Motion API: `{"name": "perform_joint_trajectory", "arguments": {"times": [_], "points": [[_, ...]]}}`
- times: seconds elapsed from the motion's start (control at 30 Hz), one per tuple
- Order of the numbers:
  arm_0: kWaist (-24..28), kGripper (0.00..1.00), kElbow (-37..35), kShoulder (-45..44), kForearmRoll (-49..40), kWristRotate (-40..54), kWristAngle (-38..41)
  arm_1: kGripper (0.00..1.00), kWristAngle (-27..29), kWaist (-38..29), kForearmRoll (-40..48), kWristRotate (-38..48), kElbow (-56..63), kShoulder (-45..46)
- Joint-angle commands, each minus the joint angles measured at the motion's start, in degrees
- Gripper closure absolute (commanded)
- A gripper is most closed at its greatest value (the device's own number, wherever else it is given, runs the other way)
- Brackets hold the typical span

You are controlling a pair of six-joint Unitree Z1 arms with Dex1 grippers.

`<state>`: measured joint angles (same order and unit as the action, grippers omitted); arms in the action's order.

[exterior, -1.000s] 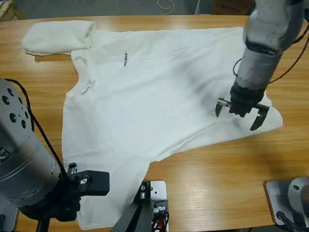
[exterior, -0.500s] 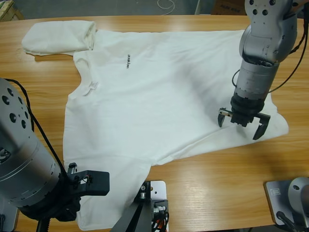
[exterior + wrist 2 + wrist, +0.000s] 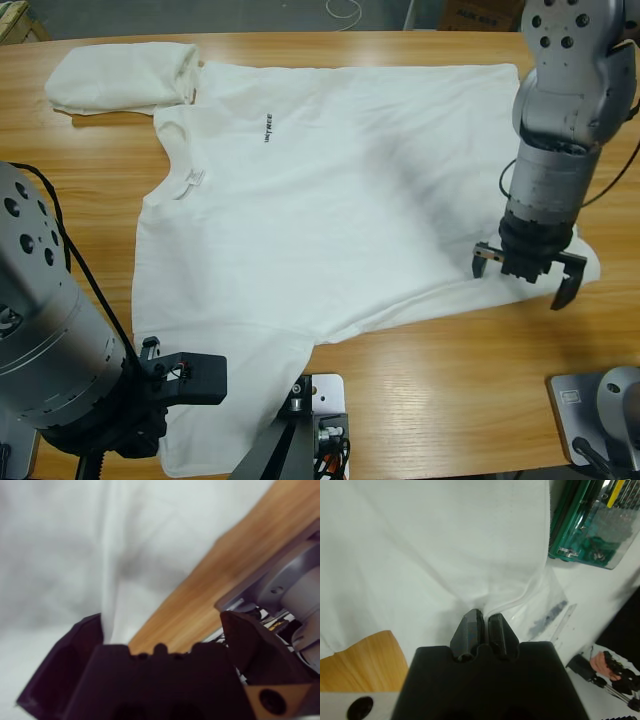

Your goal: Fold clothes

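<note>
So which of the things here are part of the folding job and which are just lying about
Part of the job:
spread white cotton T-shirt with black chest lettering
rolled white T-shirt at the table's far corner
left gripper, shut on the spread shirt's edge
right gripper, open over its corner

Lying about:
green-framed clear case
white cable loop

- Wooden surface [image 3: 420,400], light grain running lengthwise, bare along the near edge.
- White cable [image 3: 345,10] looped on the floor past the far edge.
- Cardboard box [image 3: 480,12] at the top, partly cut off.
- Green-framed clear case [image 3: 590,525] in the left wrist view's upper right corner.
</note>
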<state>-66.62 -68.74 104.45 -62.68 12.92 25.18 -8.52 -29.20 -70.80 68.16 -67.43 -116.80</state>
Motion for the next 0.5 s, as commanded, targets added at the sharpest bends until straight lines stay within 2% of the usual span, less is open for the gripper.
{"name": "perform_joint_trajectory", "arguments": {"times": [0.03, 0.2, 0.33, 0.5], "points": [[0.3, 1.000, 1.6, 0.6, 0.8, -0.5, -0.7, 0.087, 2.6, -0.7, -2.9, 3.1, 4.2, 5.8], [0.4, 1.000, 1.7, 0.4, 0.8, -0.5, -0.7, 0.089, 5.2, -1.1, -8.4, 6.1, 3.5, 8.8], [0.3, 1.000, 1.7, 0.2, 0.8, -0.5, -0.7, 0.103, 4.4, -5.2, -12.5, 7.8, 3.3, 7.7], [0.3, 1.000, 2.1, -0.4, 1.1, -0.9, -0.8, 0.128, 2.7, -8.8, -12.7, 7.8, 3.4, 7.6]]}}
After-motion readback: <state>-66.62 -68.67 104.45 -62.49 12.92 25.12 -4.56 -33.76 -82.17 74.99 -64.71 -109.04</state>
